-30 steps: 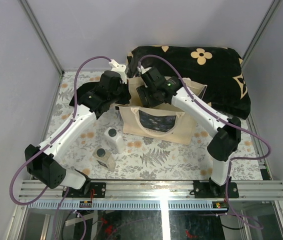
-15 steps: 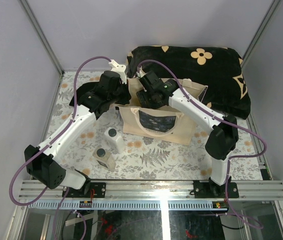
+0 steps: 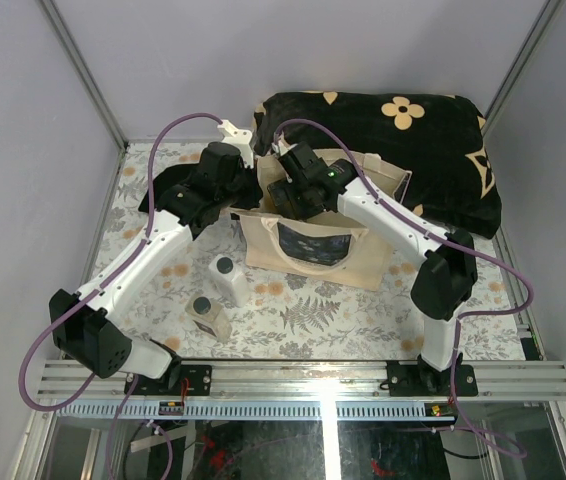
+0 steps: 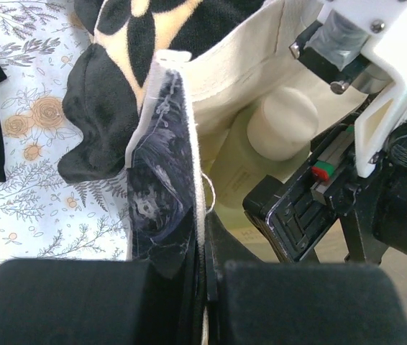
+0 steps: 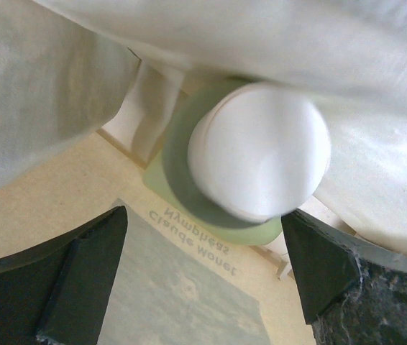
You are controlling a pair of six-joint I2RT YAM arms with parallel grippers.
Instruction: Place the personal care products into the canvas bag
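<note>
Right gripper is down inside the canvas bag, fingers apart. Pale green bottle, beige cap up, sits just beyond them, clear of both. Left gripper is clamped on the bag's left rim. White bottle and squat bottle are on the table, near-left of the bag.

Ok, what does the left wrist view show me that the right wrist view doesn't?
Only left wrist: the left tool shut on the rim of the canvas bag, the black cushion beside it, and the floral table cover. Only right wrist: mirrored lettering on the bag's inner wall. Both: the right tool open, and the pale green bottle, beige cap up, inside the bag.
</note>
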